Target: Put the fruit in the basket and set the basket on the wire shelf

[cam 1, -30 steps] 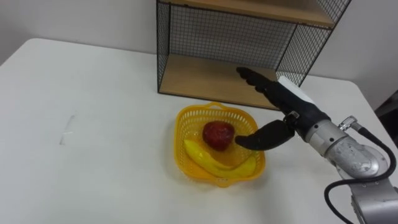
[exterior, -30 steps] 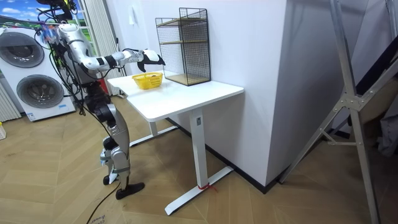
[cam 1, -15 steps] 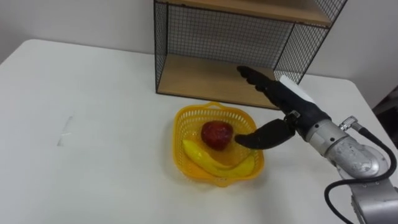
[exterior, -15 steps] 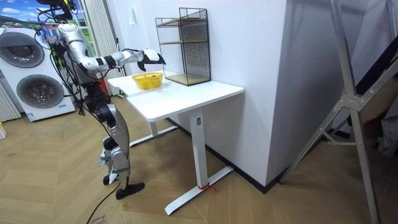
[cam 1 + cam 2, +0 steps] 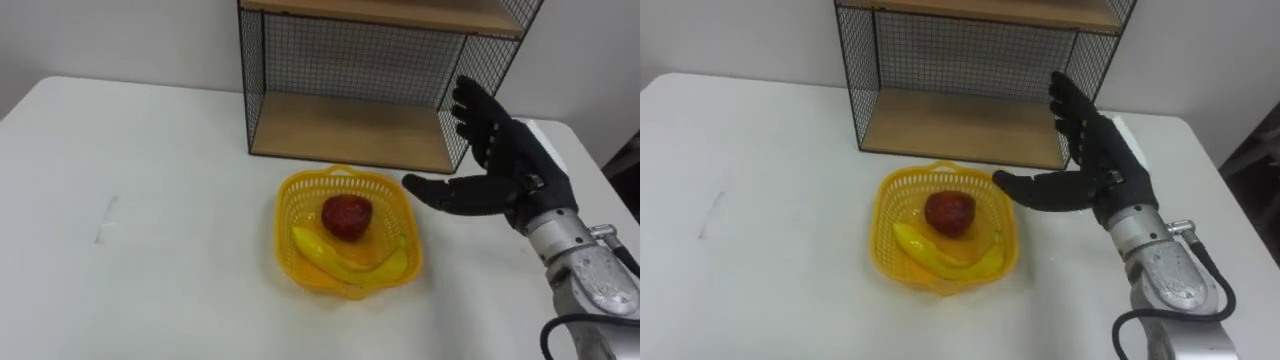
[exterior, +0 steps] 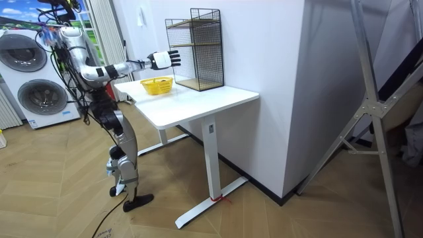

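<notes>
**Right hand**: open, fingers straight and spread, thumb stretched toward the basket. It holds nothing. It hangs raised above the table, just right of the basket and in front of the wire shelf's lower right corner. The thumb tip lies at the basket's right rim, and whether it touches cannot be told.

**Yellow plastic basket**: stands on the white table, just in front of the shelf and not on it.

**Contents of the basket:**
- A round red fruit, apple-like, lies toward the back.
- A banana lies curved along the front wall, touching the red fruit.

**Wire shelf**: a black mesh frame with wooden boards. The lower board is bare and its open front faces the basket.

**Robot's position:** in the room view it stands at the table's end on the room view's left, right arm reaching out over the tabletop.

**Progress, as judged:**
- Done: the fruit step looks complete, since both fruits seen are in the basket.
- Left: the basket has to be gripped, lifted and set on a shelf board. No grip is taken yet.
</notes>
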Robot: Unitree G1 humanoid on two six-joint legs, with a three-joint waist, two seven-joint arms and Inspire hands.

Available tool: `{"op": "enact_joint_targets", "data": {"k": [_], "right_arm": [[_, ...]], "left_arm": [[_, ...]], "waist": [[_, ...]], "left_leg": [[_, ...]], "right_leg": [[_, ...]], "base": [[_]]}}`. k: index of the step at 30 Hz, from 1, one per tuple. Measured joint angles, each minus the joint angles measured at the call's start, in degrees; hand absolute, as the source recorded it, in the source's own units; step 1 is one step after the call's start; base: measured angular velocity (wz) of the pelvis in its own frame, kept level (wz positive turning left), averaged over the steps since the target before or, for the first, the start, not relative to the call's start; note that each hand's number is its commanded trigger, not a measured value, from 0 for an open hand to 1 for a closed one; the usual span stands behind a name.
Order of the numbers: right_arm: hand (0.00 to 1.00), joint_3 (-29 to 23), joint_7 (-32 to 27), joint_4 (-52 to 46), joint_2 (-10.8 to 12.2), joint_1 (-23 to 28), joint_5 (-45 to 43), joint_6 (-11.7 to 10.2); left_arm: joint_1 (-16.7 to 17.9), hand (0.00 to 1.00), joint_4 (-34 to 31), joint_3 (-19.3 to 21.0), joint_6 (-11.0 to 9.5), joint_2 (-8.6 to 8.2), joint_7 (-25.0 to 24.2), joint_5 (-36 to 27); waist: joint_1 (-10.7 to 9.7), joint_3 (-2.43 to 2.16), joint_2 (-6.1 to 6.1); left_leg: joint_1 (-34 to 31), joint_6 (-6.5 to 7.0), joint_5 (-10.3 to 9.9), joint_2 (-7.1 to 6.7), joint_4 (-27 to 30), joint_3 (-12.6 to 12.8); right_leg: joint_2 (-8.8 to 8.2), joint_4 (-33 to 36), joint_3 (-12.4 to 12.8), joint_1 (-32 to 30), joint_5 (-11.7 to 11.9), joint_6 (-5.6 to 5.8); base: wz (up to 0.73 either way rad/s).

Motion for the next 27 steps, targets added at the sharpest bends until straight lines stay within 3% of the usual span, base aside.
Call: {"op": "enact_joint_targets", "data": {"k": [2,5,7,10,12,15,18,22,27], "right_arm": [[0.0,-1.2,-1.5,0.0,0.2,1.3,0.3,0.0],[0.0,-1.8,-5.0,-0.1,0.4,3.1,0.7,0.0],[0.0,-1.8,-6.6,-0.1,0.4,3.3,0.4,0.1],[0.0,-1.8,-9.8,-0.6,1.5,3.9,0.7,0.1],[0.0,-2.1,-11.9,-0.9,1.9,4.2,0.4,0.0],[0.0,-3.7,-13.4,-0.3,2.4,5.0,0.2,0.0],[0.0,-4.1,-14.4,-0.2,2.7,7.9,0.3,0.0],[0.0,-3.8,-13.6,0.0,4.1,8.6,0.3,-0.1],[0.0,-3.7,-11.9,0.0,4.1,8.7,1.0,-0.6]], "left_arm": [[-0.5,0.0,-1.1,4.1,-0.1,-0.19,2.8,-3.0],[-0.2,0.0,-8.5,11.9,-0.3,-0.28,9.8,-7.0],[-0.3,0.0,-13.3,14.0,-1.5,-0.27,15.0,-8.1],[-0.2,0.0,-25.7,14.4,-2.7,-0.32,24.3,-8.5],[0.1,0.0,-35.9,14.3,-4.8,-0.32,30.2,-8.2],[-0.4,0.0,-45.2,14.7,-6.7,-0.35,36.2,-5.2],[0.0,0.0,-50.6,14.8,-6.5,-0.5,41.3,-3.3],[-0.5,0.0,-58.8,14.4,-7.7,-0.51,43.4,-3.2],[-0.8,0.0,-70.6,10.5,-10.4,-0.41,42.2,2.5]], "waist": [[0.2,-0.04,0.25],[1.5,-0.04,0.15],[1.8,-0.07,0.12],[2.4,-0.28,-0.09],[3.1,-0.37,-0.11],[3.8,-0.52,0.13],[3.8,-0.5,0.16],[3.5,-0.33,0.63],[1.8,-0.36,0.89]], "left_leg": [[-0.1,-0.04,0.0,0.0,0.1,0.0],[-0.1,-0.2,0.2,0.01,-0.2,0.0],[-0.2,-0.2,0.2,-0.01,-0.2,-0.1],[-0.4,-0.2,0.2,-0.02,-0.1,-0.6],[-0.2,-0.2,0.2,0.01,-0.1,-0.7],[0.4,-0.19,0.2,0.02,-0.3,-0.5],[0.3,-0.18,0.2,0.07,-0.4,-0.4],[0.2,-0.19,0.1,0.04,-0.4,-0.3],[-0.5,-0.16,0.1,-0.39,0.2,-1.4]], "right_leg": [[0.0,-0.1,0.0,0.0,0.0,-0.03],[0.05,0.0,0.1,-0.3,-0.1,-0.17],[0.03,0.0,0.0,-0.4,-0.1,-0.17],[0.03,-0.2,-0.2,-0.4,-0.1,-0.17],[0.05,-0.2,-0.2,-0.3,-0.1,-0.17],[0.1,-0.1,0.0,-0.1,-0.1,-0.15],[0.08,0.0,-0.1,-0.2,-0.1,-0.13],[0.06,0.1,-0.1,-0.3,-0.1,-0.13],[-0.36,0.0,-0.9,-0.3,-0.2,-0.07]], "base": [[0.0],[-0.02],[0.0],[0.04],[0.0],[-0.04],[-0.02],[0.0],[0.1]]}}
